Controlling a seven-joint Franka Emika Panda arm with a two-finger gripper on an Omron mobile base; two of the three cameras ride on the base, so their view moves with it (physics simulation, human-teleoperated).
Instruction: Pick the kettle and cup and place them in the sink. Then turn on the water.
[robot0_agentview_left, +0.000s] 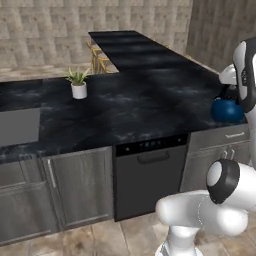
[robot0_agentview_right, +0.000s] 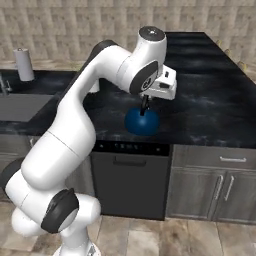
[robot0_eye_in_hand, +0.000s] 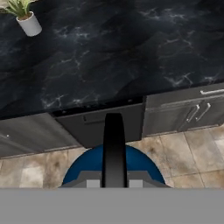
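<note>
The jaws (robot0_agentview_right: 144, 112) are nearly closed on the black arched handle of the dark-blue kettle (robot0_agentview_right: 142, 122), which seems held in the air over the floor, in front of the counter (robot0_agentview_right: 210, 107) and dishwasher (robot0_agentview_right: 131, 182). Well beyond the kettle, open black marble runs to the potted plant (robot0_agentview_left: 78, 83) and the sink (robot0_agentview_left: 19, 126).

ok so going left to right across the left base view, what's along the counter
sink → potted plant → dishwasher under the counter edge → kettle, held in the air in front of the counter, partly behind the robot arm
</note>
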